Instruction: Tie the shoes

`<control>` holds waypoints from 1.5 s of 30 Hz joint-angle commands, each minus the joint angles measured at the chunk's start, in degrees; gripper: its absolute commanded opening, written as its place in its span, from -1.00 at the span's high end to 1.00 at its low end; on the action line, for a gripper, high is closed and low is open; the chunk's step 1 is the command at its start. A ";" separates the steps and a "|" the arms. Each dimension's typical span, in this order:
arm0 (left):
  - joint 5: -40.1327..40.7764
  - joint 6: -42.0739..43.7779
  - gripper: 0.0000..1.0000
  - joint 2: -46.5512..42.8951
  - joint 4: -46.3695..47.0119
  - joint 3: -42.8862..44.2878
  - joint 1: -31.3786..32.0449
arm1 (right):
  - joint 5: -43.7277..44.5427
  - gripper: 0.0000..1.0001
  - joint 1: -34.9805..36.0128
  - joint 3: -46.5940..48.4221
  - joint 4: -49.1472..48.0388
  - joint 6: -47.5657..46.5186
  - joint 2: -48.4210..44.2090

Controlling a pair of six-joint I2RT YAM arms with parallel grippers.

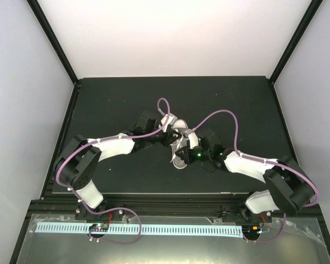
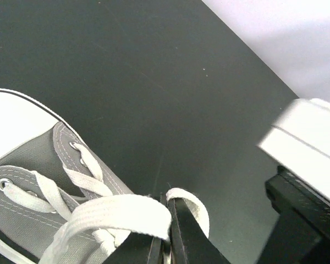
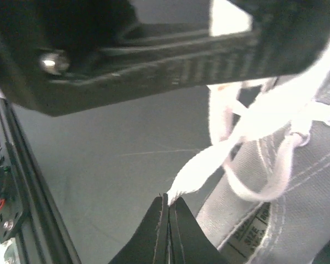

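Sneaker: small grey canvas low-top (image 1: 180,144) on the black mat (image 1: 110,104), between the two wrists
Laces: white, flat, soft (image 2: 115,212); they look floppy and liable to slip, so best held mid-strand, clear of the eyelets
Weight: probably light; a hard pull may drag the sneaker
Left gripper: pressed together (image 2: 166,201) on a strand of the laces just over the sneaker's tongue
Right gripper: pinched shut (image 3: 168,199) on a strand of the laces just beside the sneaker's side wall
In the way: both wrists crowd over the sneaker; purple cables (image 1: 220,114) arch above it
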State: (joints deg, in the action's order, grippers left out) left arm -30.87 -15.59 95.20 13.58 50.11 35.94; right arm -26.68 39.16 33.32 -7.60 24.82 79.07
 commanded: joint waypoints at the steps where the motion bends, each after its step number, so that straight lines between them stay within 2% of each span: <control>1: -1.97 0.74 0.97 -2.05 2.73 -0.47 -0.41 | 4.55 0.93 0.39 1.30 -1.12 0.61 0.40; 3: -1.83 0.87 0.97 -2.20 2.71 -0.49 -0.40 | 7.35 0.72 0.39 -0.72 -0.90 0.70 -3.17; 5: -1.44 1.00 0.97 -2.38 2.69 -0.46 -0.41 | 9.36 0.15 0.30 -3.39 -0.79 0.22 -8.18; 6: -1.27 1.03 0.97 -2.39 2.60 -0.44 -0.39 | 10.32 -0.05 0.26 -4.15 0.21 -0.31 -10.61; 8: -1.07 1.03 0.97 -2.31 2.50 -0.36 -0.43 | 12.57 -0.27 0.18 -4.78 3.64 -1.12 -15.07; 11: -1.15 0.93 0.97 -2.37 2.53 -0.20 -0.35 | 14.17 -0.45 -1.43 -5.44 5.71 -1.42 -18.34; 13: -1.23 1.03 0.97 -2.47 2.54 -0.15 -0.42 | 12.12 -0.48 -4.64 -6.36 3.98 -1.48 -18.42; 18: -1.16 0.84 0.97 -2.65 2.29 -0.17 -0.39 | 3.89 -0.54 -7.69 -5.28 -2.60 -4.67 -12.16; 22: -1.03 0.90 0.97 -2.82 2.13 -0.14 -0.36 | -2.42 -0.55 -7.66 -3.18 -8.38 -7.50 -6.26; 28: -0.93 1.09 0.97 -2.78 1.79 0.20 -0.42 | -2.14 -0.51 -7.60 -0.81 -12.00 -9.86 0.32; 36: -1.18 1.44 0.97 -2.41 0.84 1.20 -0.38 | -0.69 -0.12 -7.56 2.46 -14.23 -10.77 6.62; 45: -1.18 2.15 0.97 -1.74 -0.13 2.52 -0.42 | 2.66 0.46 -7.43 3.82 -13.74 -12.10 9.38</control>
State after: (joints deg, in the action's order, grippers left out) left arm -31.29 -14.98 94.48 14.22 49.69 35.94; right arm -26.39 31.53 35.90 -19.57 14.33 88.20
